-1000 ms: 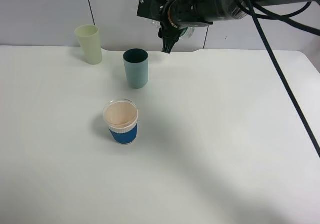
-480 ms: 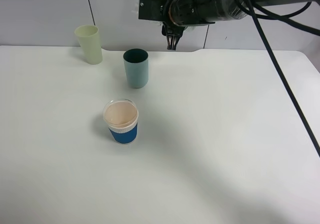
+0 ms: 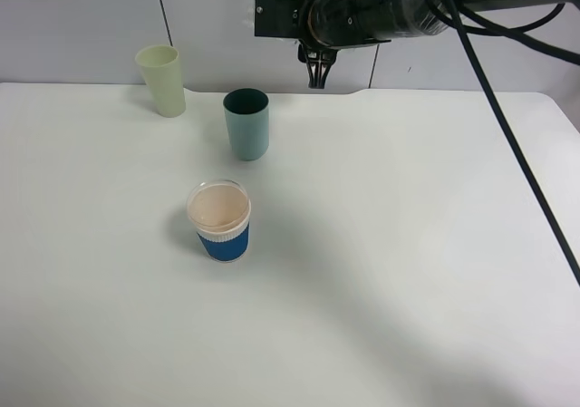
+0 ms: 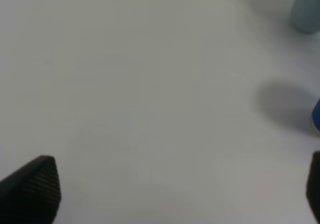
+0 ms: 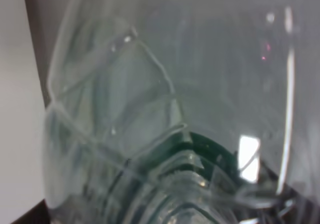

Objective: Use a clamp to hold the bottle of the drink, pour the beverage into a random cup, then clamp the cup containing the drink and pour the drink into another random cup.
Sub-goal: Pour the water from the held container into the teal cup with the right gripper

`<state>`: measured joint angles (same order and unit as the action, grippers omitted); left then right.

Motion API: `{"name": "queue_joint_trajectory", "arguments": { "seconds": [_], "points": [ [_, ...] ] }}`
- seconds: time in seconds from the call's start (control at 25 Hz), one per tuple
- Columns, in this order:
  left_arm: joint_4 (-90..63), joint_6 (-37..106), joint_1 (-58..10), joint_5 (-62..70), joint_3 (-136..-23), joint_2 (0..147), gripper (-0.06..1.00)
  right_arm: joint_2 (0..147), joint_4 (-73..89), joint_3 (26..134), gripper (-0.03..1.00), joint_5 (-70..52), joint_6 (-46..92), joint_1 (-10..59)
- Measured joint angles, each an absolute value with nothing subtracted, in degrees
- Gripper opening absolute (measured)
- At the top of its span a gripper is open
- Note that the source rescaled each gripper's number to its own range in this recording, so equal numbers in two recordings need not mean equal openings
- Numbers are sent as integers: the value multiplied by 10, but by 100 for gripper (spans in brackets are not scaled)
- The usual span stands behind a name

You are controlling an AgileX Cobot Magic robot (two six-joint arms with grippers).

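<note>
The table (image 3: 408,271) is a flat, matte white surface lying below both sets of jaws. The right arm (image 3: 381,8), black and cable-wrapped, hangs above the table's far edge. The right gripper (image 3: 317,73) points down with its jaws closed on the bottle (image 5: 165,109). The bottle's thin clear plastic is creased and ribbed, with a dark green band, and it fills the right wrist view. Liquid level cannot be determined. The teal-blue tumbler (image 3: 246,124), smooth, tapered and darker inside, stands near and below the right jaws, toward the left-arm side. The pale yellow-green tumbler (image 3: 161,81) stands further out on that same side. The blue-sleeved cup (image 3: 219,221), clear-rimmed, ribbed and peach inside, stands well apart from the right jaws. The left gripper (image 4: 175,189) has its jaws wide apart, with nothing but bare table between its textured black pads (image 4: 35,186).
</note>
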<state>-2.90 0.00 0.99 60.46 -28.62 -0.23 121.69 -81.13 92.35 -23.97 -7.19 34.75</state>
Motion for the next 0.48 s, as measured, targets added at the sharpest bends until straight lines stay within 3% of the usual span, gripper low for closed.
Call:
{"name": "queue_joint_trajectory", "arguments": {
  "seconds": [0.48],
  "points": [
    [-29, 0, 10, 605, -286, -2, 100, 1216, -860, 892, 2, -215, -72, 347]
  ]
}}
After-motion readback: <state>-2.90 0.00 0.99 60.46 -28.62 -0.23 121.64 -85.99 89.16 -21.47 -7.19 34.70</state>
